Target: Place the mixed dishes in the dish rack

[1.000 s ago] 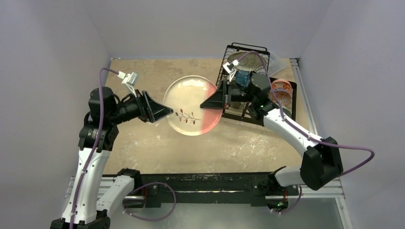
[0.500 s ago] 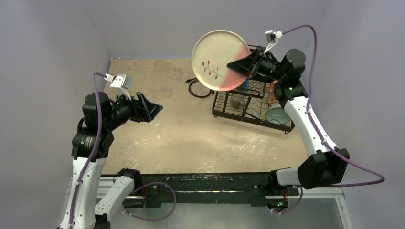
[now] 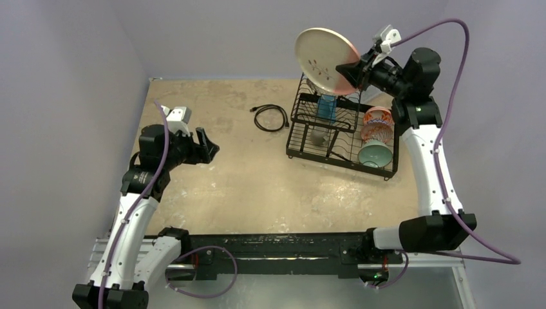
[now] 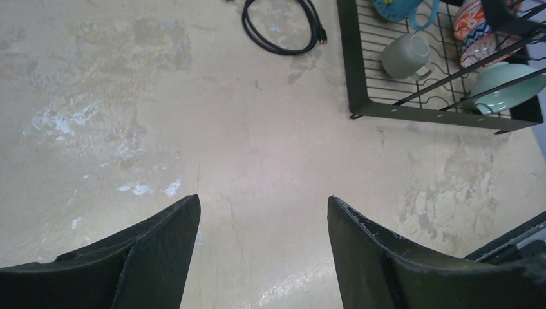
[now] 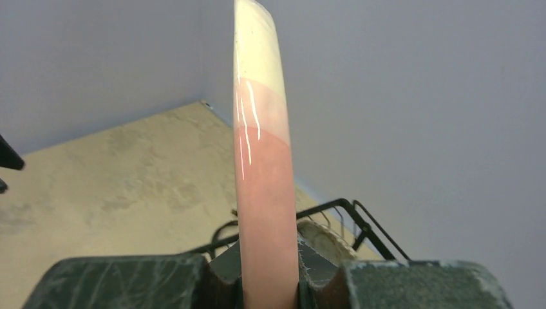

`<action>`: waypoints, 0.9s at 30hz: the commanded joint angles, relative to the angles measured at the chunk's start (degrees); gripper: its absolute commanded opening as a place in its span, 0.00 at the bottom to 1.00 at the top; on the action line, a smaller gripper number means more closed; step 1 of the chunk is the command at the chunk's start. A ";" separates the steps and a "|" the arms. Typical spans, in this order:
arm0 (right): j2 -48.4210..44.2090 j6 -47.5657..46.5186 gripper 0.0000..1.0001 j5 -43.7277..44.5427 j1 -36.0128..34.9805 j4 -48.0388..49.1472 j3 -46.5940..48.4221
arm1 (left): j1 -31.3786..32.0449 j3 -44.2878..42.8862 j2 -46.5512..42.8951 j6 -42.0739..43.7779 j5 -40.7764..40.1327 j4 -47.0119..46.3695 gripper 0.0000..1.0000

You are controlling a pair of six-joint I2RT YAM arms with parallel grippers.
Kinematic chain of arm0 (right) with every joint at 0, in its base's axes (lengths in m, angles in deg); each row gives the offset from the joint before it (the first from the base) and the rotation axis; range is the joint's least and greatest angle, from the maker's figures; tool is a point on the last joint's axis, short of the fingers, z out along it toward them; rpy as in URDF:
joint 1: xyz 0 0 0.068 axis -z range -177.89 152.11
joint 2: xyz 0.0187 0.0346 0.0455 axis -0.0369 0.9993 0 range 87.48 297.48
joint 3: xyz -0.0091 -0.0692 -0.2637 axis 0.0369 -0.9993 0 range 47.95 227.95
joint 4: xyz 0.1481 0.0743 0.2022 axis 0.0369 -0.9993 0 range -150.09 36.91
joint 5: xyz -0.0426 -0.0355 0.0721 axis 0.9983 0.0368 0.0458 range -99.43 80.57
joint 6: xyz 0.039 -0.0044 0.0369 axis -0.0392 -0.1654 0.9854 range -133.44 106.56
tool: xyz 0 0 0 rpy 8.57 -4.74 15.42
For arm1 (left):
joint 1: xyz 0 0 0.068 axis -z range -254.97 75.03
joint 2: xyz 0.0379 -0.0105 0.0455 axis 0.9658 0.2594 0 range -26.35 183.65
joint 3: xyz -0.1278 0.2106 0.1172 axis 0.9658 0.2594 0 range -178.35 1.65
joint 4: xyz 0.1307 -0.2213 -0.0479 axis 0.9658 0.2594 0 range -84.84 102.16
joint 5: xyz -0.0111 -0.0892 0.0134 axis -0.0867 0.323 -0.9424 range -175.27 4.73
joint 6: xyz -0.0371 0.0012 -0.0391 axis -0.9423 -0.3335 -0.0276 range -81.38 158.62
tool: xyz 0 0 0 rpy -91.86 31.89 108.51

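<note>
plate (image 3: 322, 58), pinched in the right gripper (image 3: 353, 67), has risen on edge over the dish rack (image 3: 338, 165); left gripper (image 3: 209, 145) gapes empty.

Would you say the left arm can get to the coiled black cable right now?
Probably yes: the left gripper is open and empty, and only bare table lies between it and the cable.
</note>
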 commanded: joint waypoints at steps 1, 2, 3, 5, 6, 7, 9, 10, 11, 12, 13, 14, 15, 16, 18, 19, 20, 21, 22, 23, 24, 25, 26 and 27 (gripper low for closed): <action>0.43 -17.07 0.00 -5.46 5.68 -0.73 3.95 | 0.20 3.04 -0.10 2.64 -1.40 -5.54 0.71; 1.30 -19.26 0.00 -7.90 6.67 -2.82 4.88 | 0.32 3.53 -0.23 2.85 -1.27 -5.53 0.70; 2.22 -21.41 0.00 -9.06 7.34 -5.44 5.99 | 0.53 3.84 -0.30 3.09 -1.64 -5.36 0.70; 3.98 -25.34 0.00 -9.95 7.97 -10.19 8.01 | 1.16 3.99 -0.58 3.47 -2.83 -5.13 0.70; 4.46 -26.25 0.00 -11.51 8.54 -11.16 8.36 | 1.39 4.18 -0.65 3.46 -3.06 -5.32 0.70; 4.78 -26.56 0.00 -13.09 9.22 -11.32 8.38 | 1.50 4.32 -0.62 3.30 -3.18 -5.68 0.70; 4.97 -27.91 0.00 -15.99 9.80 -11.00 7.80 | 1.52 4.40 -0.36 3.03 -3.24 -6.28 0.69; 4.94 -28.66 0.00 -16.73 9.84 -10.79 7.38 | 1.52 4.44 -0.04 2.93 -3.23 -6.51 0.69; 5.01 -29.29 0.00 -17.31 9.90 -10.67 7.04 | 1.52 4.38 0.16 2.82 -3.12 -6.63 0.69; 5.28 -29.79 0.00 -17.67 9.89 -10.66 6.87 | 1.52 4.34 0.42 2.76 -2.82 -6.67 0.68; 5.81 -30.21 0.00 -17.95 9.90 -10.79 6.86 | 1.57 4.36 0.65 2.72 -2.74 -6.76 0.68; 6.23 -31.09 0.00 -18.20 9.90 -11.54 7.07 | 1.60 4.43 0.77 2.72 -2.64 -6.74 0.68; 6.71 -31.98 0.00 -18.69 9.87 -12.43 7.36 | 1.61 4.45 0.89 2.76 -2.60 -6.68 0.68; 6.98 -32.41 0.00 -19.16 9.95 -12.64 7.45 | 1.61 4.43 0.86 2.80 -2.66 -6.59 0.68; 7.38 -32.50 0.00 -20.28 9.97 -12.19 7.10 | 1.61 4.45 0.88 2.87 -2.66 -6.68 0.68; 7.60 -32.49 0.00 -20.99 9.94 -11.97 6.93 | 1.61 4.45 0.86 2.89 -2.80 -6.69 0.68; 7.85 -32.56 0.00 -21.47 9.98 -12.02 6.86 | 1.61 4.44 1.00 2.89 -2.79 -6.69 0.68; 8.05 -32.57 0.00 -21.62 9.92 -11.81 6.77 | 1.61 4.45 0.95 2.89 -2.79 -6.68 0.68; 8.29 -32.57 0.00 -21.56 9.97 -11.76 6.75 | 1.59 4.45 0.99 2.97 -2.75 -6.68 0.68; 8.60 -32.59 0.00 -21.52 9.92 -11.79 6.77 | 1.60 4.45 0.98 2.98 -2.82 -6.61 0.68; 8.82 -32.57 0.00 -21.44 9.96 -11.84 6.69 | 1.61 4.45 0.97 3.06 -2.90 -6.57 0.68; 9.06 -32.67 0.00 -21.52 9.94 -11.79 6.66 | 1.67 4.39 0.90 3.06 -2.84 -6.57 0.68; 9.28 -32.77 0.00 -21.83 9.92 -11.77 6.57 | 1.67 4.40 0.88 3.07 -2.89 -6.59 0.68; 9.49 -33.06 0.00 -22.31 9.97 -11.83 6.55 | 1.69 4.44 0.92 3.07 -2.89 -6.63 0.68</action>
